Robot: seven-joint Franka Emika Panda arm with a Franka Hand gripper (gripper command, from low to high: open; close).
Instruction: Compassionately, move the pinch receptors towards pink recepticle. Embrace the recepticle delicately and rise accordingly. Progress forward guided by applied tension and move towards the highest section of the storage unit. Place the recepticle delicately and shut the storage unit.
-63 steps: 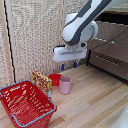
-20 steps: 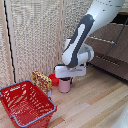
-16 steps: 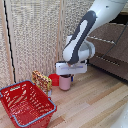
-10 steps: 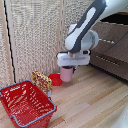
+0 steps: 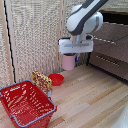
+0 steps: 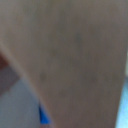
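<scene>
The pinch receptors (image 5: 70, 53) have gone up — a moment ago they were low by the floor. They are pinching the pink recepticle (image 5: 68, 62), which hangs just under them, off the wood. Next comes the storage unit (image 5: 111, 50), off to one side.

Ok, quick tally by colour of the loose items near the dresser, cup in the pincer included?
Red: 2, the red plastic shopping basket and the shallow red bowl.
Pink: 1, the pale-pink cylindrical cup, lifted under the pincer.
Yellow-brown: 1, the patterned packet.
Total: 4.
</scene>
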